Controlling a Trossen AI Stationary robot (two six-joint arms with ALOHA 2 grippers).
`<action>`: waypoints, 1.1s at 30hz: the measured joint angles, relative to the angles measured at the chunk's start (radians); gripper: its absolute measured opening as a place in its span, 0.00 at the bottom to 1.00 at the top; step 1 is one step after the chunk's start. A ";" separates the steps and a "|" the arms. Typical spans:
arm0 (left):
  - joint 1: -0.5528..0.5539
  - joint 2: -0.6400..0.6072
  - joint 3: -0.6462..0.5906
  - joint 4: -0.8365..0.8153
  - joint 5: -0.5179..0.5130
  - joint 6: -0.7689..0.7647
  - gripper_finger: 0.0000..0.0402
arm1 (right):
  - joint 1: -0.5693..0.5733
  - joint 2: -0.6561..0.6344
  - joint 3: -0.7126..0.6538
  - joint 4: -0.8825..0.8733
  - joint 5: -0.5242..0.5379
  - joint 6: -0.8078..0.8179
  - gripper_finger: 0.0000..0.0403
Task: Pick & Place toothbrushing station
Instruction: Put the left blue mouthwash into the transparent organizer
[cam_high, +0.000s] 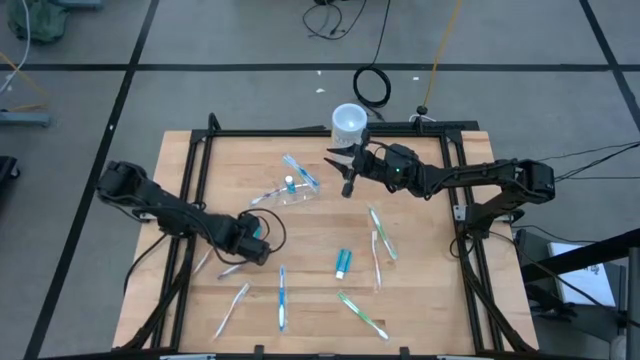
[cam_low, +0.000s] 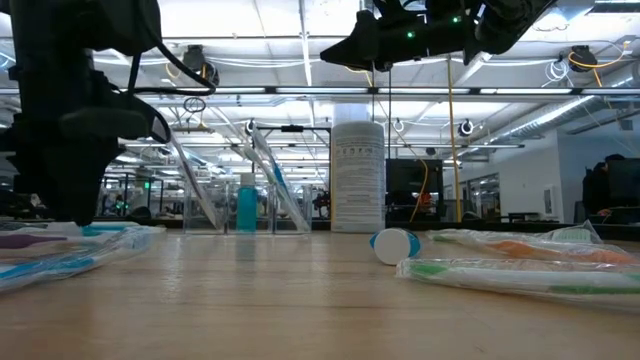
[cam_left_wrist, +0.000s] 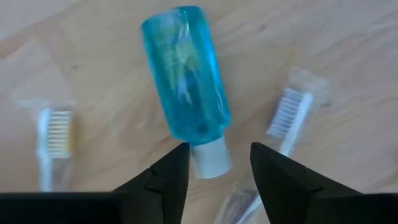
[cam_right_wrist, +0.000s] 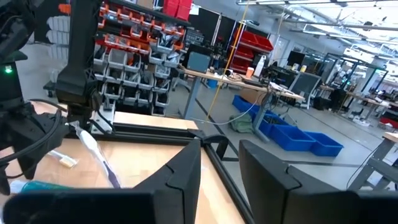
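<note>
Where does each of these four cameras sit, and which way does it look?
High: overhead, straight down on table, both arms, cup.
Low: table height, level across; arms overhead, same cup.
Left wrist: on left arm, down past left gripper at blue bottle.
Right wrist: on right arm, past right gripper into the room.

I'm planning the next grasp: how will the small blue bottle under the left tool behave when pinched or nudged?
The small clear-blue plastic bottle with a white cap lies on its side on the wooden table, so it will probably roll if nudged. Its smooth, glossy wall may slip. The open left tool straddles only the narrow cap, so it might pivot.
</note>
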 joint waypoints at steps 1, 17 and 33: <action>-0.006 0.007 0.000 0.012 -0.004 -0.007 0.42 | 0.000 0.000 0.000 -0.001 0.000 0.000 0.25; -0.098 0.155 0.005 0.014 -0.102 -0.180 0.29 | 0.000 0.000 0.000 -0.025 0.000 0.003 0.25; -0.092 0.043 -0.001 0.007 -0.063 -0.198 0.26 | 0.000 0.000 0.000 -0.037 0.000 0.003 0.25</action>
